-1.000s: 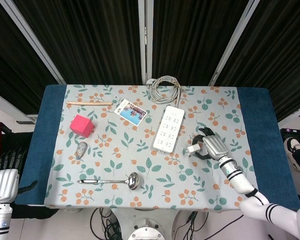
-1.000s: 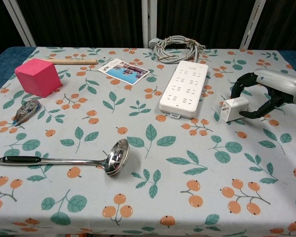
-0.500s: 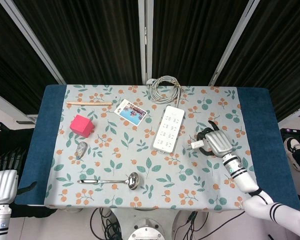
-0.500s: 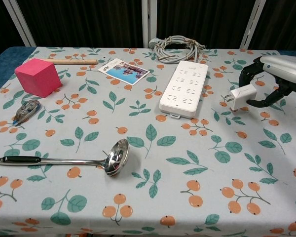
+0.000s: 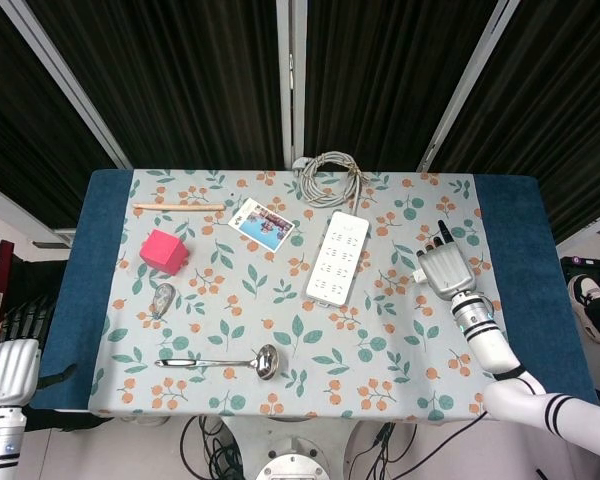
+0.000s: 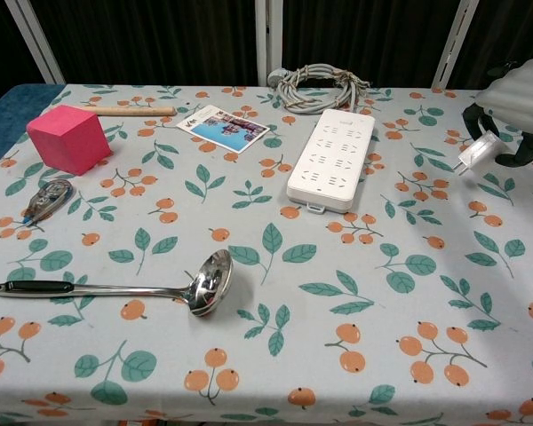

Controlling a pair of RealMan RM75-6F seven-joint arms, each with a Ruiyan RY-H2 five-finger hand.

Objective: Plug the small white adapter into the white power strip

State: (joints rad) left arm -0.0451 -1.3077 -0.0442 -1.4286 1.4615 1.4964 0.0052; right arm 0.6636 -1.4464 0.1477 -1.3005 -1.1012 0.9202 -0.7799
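Observation:
The white power strip [image 5: 338, 257] [image 6: 331, 158] lies flat at the middle back of the table, sockets up, its grey cable coiled behind it. My right hand [image 5: 445, 268] [image 6: 520, 98] hovers above the cloth to the right of the strip and holds the small white adapter [image 6: 477, 153]. The adapter hangs under the hand with its prongs pointing down and left, well clear of the strip. In the head view only a sliver of the adapter [image 5: 421, 277] shows beside the hand. My left hand [image 5: 8, 372] hangs off the table's front left corner; how its fingers lie is unclear.
A pink cube [image 6: 68, 138], a tape dispenser [image 6: 46, 198] and a steel ladle [image 6: 200, 286] occupy the left and front. A photo card [image 6: 223, 127], a wooden stick [image 6: 133, 111] and the coiled cable [image 6: 317, 87] lie at the back.
My right hand has lifted the adapter off the cloth and carried it up and to the right, away from the strip. The hand has turned its back upward.

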